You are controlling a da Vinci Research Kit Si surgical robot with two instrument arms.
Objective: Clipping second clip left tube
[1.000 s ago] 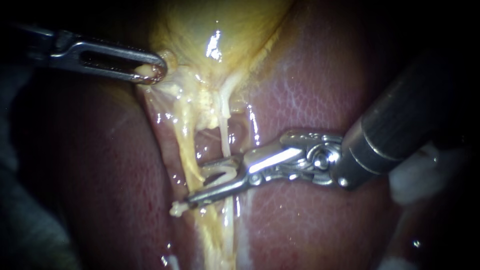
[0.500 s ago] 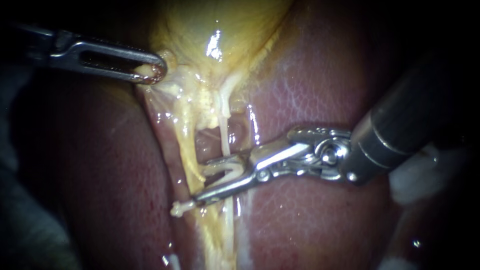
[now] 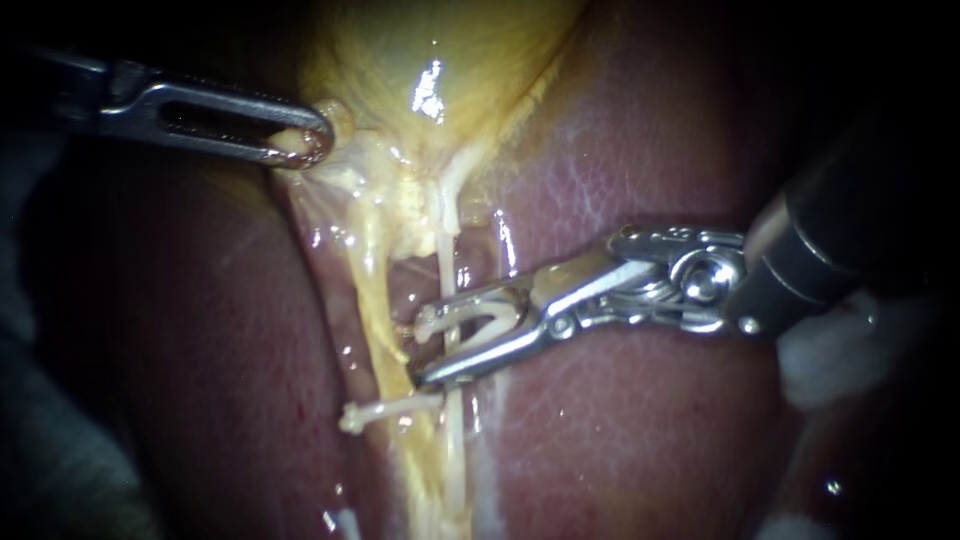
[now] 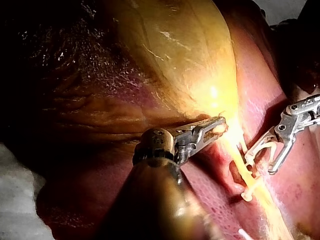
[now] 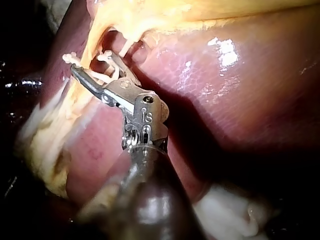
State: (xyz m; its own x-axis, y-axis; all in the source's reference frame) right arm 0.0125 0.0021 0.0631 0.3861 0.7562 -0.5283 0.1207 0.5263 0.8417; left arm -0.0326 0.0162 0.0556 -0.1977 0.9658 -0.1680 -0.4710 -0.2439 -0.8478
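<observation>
Jaws of R instrument (image 3: 435, 345), centre frame, spread, both bearing on open clip (image 3: 472, 322) astride pale tube (image 3: 445, 255), just above seated clip (image 3: 385, 410). L instrument (image 3: 300, 148), upper left, pinches gallbladder (image 3: 440, 60) edge. Risk: tube only part-way in clip gives incomplete closure; lost L traction shifts tube.

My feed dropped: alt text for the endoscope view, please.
The right instrument holds an open white clip in its jaws across a thin pale tube, just above a placed clip. The left instrument grips the lower edge of the gallbladder; liver surrounds.
</observation>
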